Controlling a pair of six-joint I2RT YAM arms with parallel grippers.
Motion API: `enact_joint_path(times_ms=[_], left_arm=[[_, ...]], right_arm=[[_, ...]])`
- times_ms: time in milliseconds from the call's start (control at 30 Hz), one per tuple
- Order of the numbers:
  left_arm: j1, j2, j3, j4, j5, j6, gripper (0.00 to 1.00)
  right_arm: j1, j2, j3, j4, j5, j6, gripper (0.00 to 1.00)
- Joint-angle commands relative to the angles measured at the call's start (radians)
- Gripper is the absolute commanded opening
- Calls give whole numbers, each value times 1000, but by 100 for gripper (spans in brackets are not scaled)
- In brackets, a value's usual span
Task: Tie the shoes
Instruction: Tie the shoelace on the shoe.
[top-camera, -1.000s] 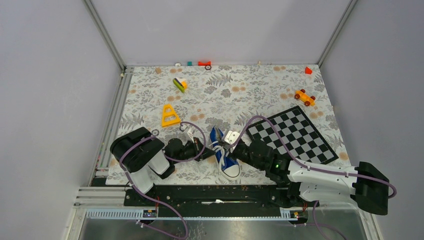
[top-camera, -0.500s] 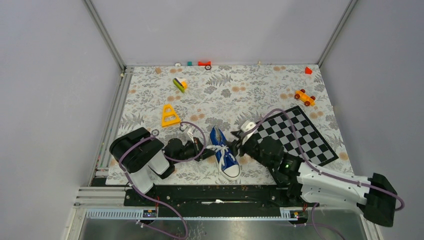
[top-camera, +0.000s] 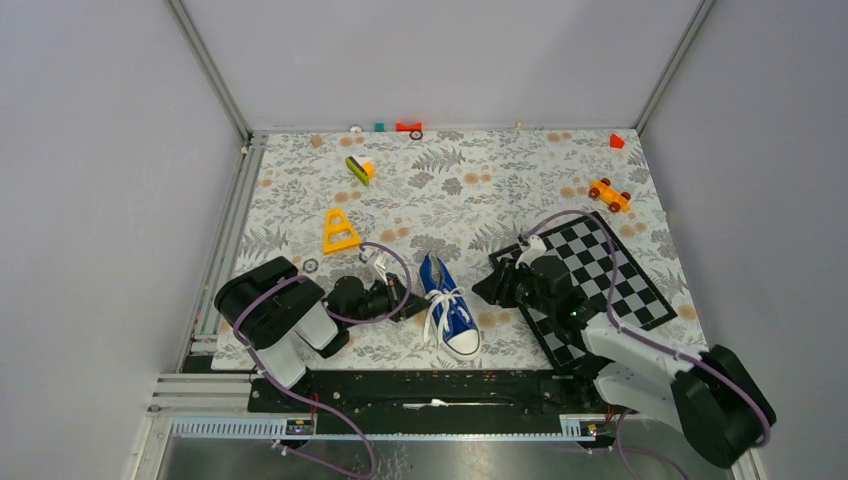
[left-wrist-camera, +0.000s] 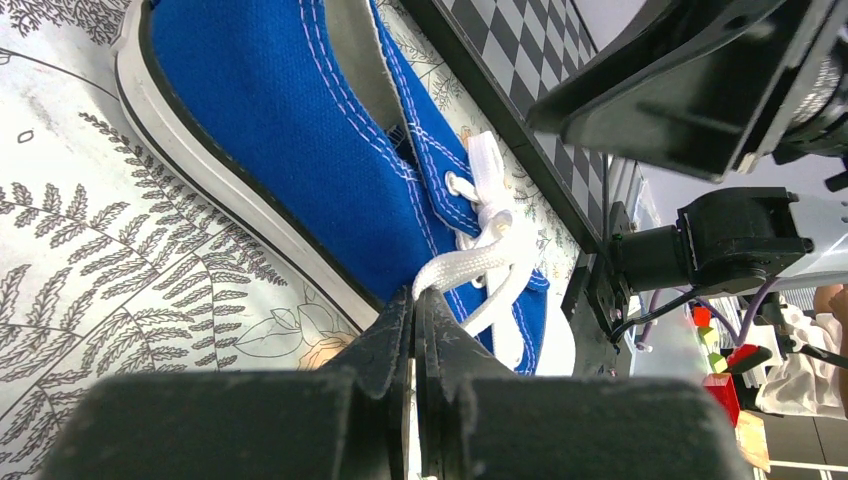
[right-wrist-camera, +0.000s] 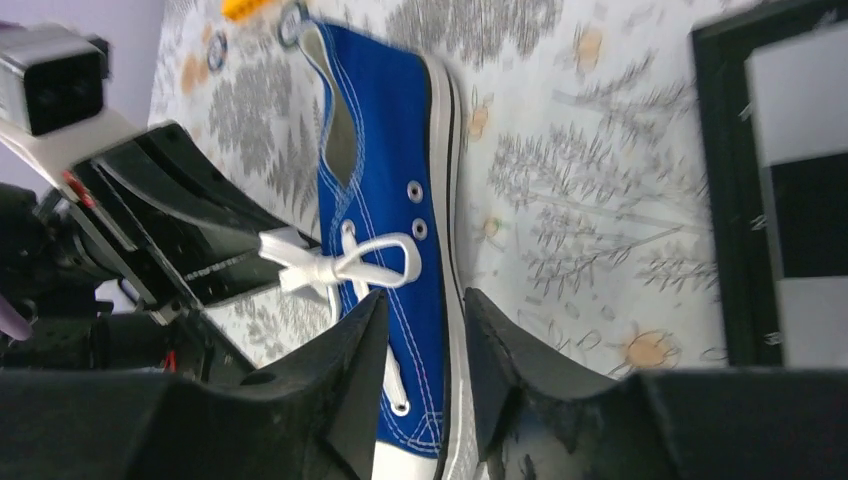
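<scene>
The blue sneaker (top-camera: 450, 315) lies on its sole near the front middle of the flowered surface (top-camera: 450, 180), toe toward the arms. The left claw (top-camera: 410, 303) sits just beside it, pressed together on a strand of the white lace (left-wrist-camera: 470, 262), which curves loosely from the fingertips to the knot. The right claw (top-camera: 488, 290) hangs on the other side, apart from the sneaker, near the corner of the checkered board (top-camera: 600, 265). Its fingers stand apart with nothing between them.

The bow looks formed but not yet pulled tight: a small loop (right-wrist-camera: 378, 258) lies across the tongue, so the step in hand seems to be getting the right claw onto the lace on its own side.

To do that well:
- The left claw should hold its strand low and steady, taut but not hauling, since a light sneaker would likely slide.
- The right claw should come in low with its fingers open and close on lace alone, clear of the canvas and the eyelets.
- Any pull should be outward on both sides at once and even, so the sneaker stays put and the loop is not dragged out.
</scene>
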Motion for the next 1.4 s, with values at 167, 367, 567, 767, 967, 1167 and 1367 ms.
enact_joint_path(times_ms=[167,367,567,767,967,1167,1367], left_arm=[[6,-14,-15,70,11,16,0],[7,-10,-10,70,14,15,0],[7,-12,-8,70,19,12,0],[8,-14,-18,69,-2,15,0],[39,-24,-48,70,-15,15,0],[74,-70,-87,52,-22,20,0],[101,-116,-112,14,-33,30,0]], right_arm=[[-15,234,22,267,-231,181,50],[-15,273,40,262,-220,163,46],[-16,320,36,313,-210,178,45],[-19,361,32,369,-209,204,24],[-21,317,18,346,-154,201,0],[-23,272,22,268,-124,162,0],[-38,203,-20,265,-77,164,0]])
